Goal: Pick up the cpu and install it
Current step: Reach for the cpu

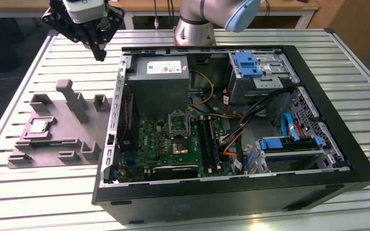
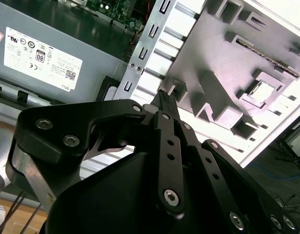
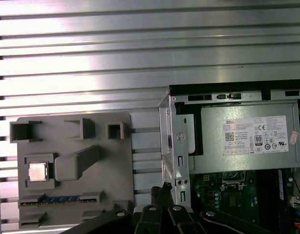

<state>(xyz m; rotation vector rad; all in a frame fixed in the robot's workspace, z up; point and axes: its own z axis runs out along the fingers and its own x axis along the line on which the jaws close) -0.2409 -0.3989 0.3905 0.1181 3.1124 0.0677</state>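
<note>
The fingers (image 1: 99, 49) are drawn together to a single tip with nothing between them. They hang in the air above the slatted metal counter (image 1: 44, 192), just outside the corner of the open computer case (image 1: 236, 197) where the grey power supply (image 1: 162, 82) sits. In the second wrist view their closed tip (image 2: 163, 103) points down between the case wall and the grey moulded parts tray (image 1: 69, 139). The cpu (image 1: 39, 126) lies flat in a square recess of that tray, silvery top up, untouched. In the exterior view it is well apart from the fingers, nearer the camera and toward the exterior view's left. The first wrist view shows it in the same recess (image 3: 37, 171), across the tray from the case. Inside the case, the metal-framed socket (image 1: 178, 122) on the green motherboard (image 1: 159, 144) sits just beside the power supply and appears to hold no chip. By this showing the task has barely begun: picking up and installing are both left to do.
</note>
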